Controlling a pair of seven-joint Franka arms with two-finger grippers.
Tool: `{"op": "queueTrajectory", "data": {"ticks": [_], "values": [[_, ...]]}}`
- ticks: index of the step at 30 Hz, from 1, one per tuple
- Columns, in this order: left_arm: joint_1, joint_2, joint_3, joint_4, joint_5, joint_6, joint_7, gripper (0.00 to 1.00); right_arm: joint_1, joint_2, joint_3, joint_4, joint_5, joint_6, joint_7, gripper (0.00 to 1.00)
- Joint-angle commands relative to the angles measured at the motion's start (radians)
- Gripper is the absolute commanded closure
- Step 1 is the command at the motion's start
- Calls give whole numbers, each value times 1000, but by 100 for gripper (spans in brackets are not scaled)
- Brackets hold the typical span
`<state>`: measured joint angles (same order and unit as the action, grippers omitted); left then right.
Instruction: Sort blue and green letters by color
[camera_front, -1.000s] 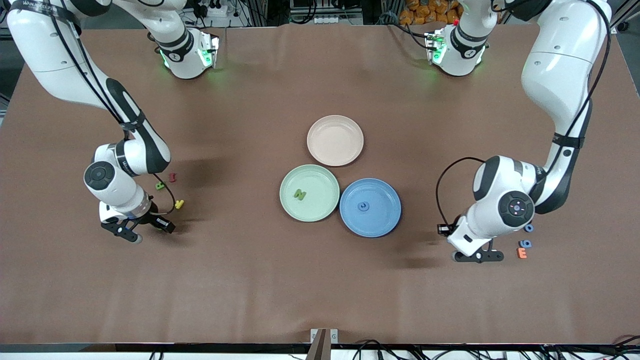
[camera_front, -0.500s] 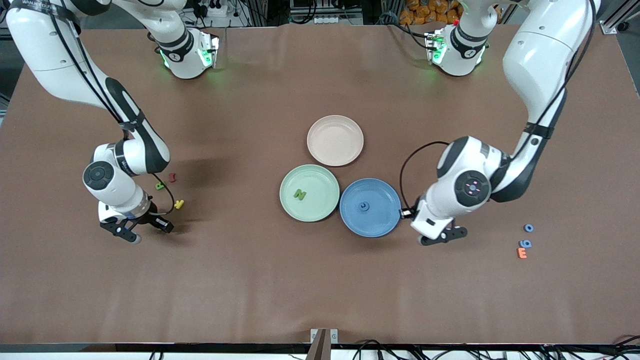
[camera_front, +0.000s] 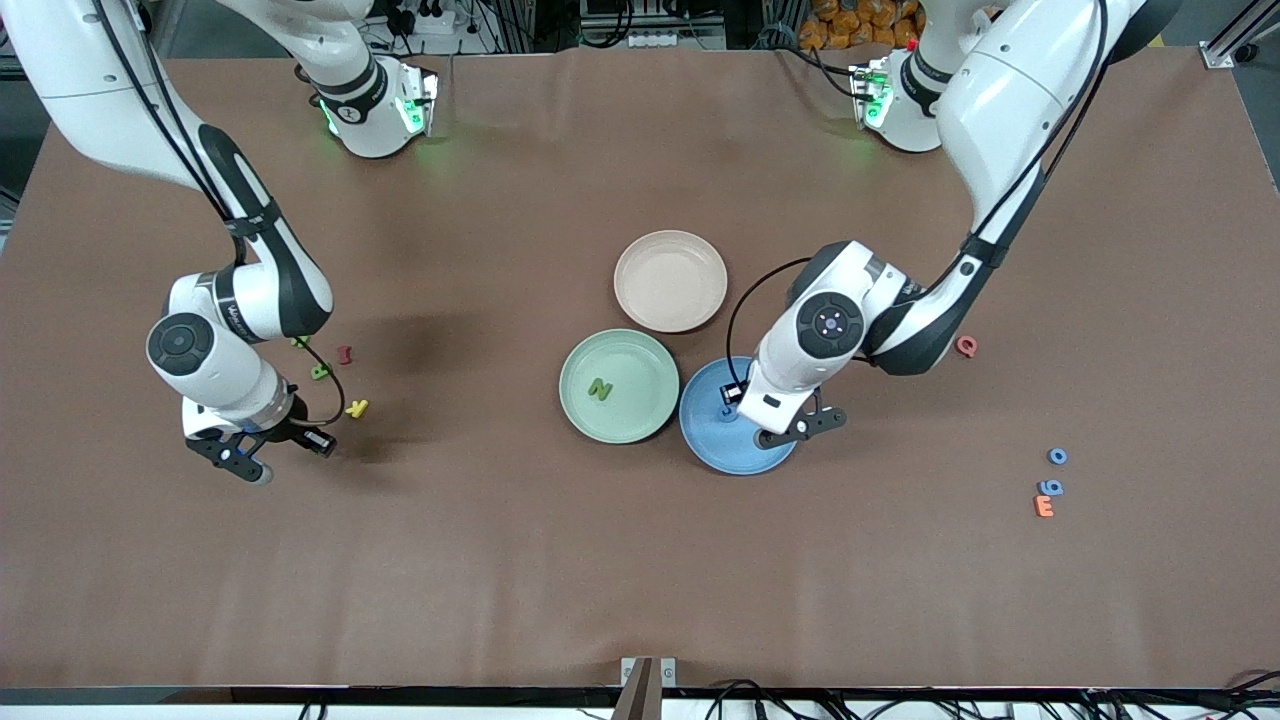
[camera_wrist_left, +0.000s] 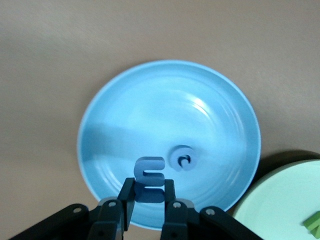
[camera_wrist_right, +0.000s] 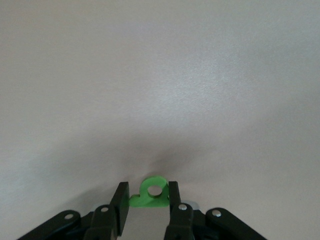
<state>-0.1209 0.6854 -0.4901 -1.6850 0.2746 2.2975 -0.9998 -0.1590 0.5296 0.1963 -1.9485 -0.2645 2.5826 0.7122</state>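
My left gripper (camera_front: 800, 428) hangs over the blue plate (camera_front: 728, 456), shut on a light blue letter E (camera_wrist_left: 150, 179). The plate (camera_wrist_left: 130, 120) holds another small blue letter (camera_wrist_left: 183, 159). My right gripper (camera_front: 272, 450) is over bare table toward the right arm's end, shut on a green letter (camera_wrist_right: 153, 195). The green plate (camera_front: 640, 420) holds a green N (camera_front: 600, 389). Two blue letters (camera_front: 1057, 456) (camera_front: 1050, 487) lie toward the left arm's end. Two green letters (camera_front: 320, 372) (camera_front: 299, 342) lie near the right arm.
An empty pink plate (camera_front: 670, 280) sits farther from the camera than the other two plates. An orange E (camera_front: 1043, 506) lies beside the blue letters and a red Q (camera_front: 966, 346) by the left arm. A red letter (camera_front: 345, 354) and a yellow letter (camera_front: 357, 407) lie by the green ones.
My left gripper has carried the blue E from beside the loose blue letters to over the blue plate. My right gripper has risen slightly with the green letter.
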Motion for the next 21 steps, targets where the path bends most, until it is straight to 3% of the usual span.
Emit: {"op": "queueTrajectory", "data": {"ticks": [1, 2, 3, 7, 16, 21], "values": [[6, -14, 4, -41, 49, 46, -40, 100, 59, -14, 29, 29, 62, -36, 99, 81], [6, -14, 4, -41, 51, 46, -40, 100, 78, -14, 29, 39, 70, -47, 125, 81], [9, -14, 4, -38, 51, 46, -40, 84, 94, -14, 29, 51, 74, -58, 148, 81], [17, -12, 5, -38, 52, 46, -8, 1, 167, -11, 45, 85, 77, -88, 258, 81], [61, -38, 4, -42, 52, 17, 145, 0, 340, 9, 54, 126, 79, -90, 507, 81], [110, -61, -4, -41, 49, -43, 236, 0, 395, 41, 95, 155, 77, -90, 636, 81]]}}
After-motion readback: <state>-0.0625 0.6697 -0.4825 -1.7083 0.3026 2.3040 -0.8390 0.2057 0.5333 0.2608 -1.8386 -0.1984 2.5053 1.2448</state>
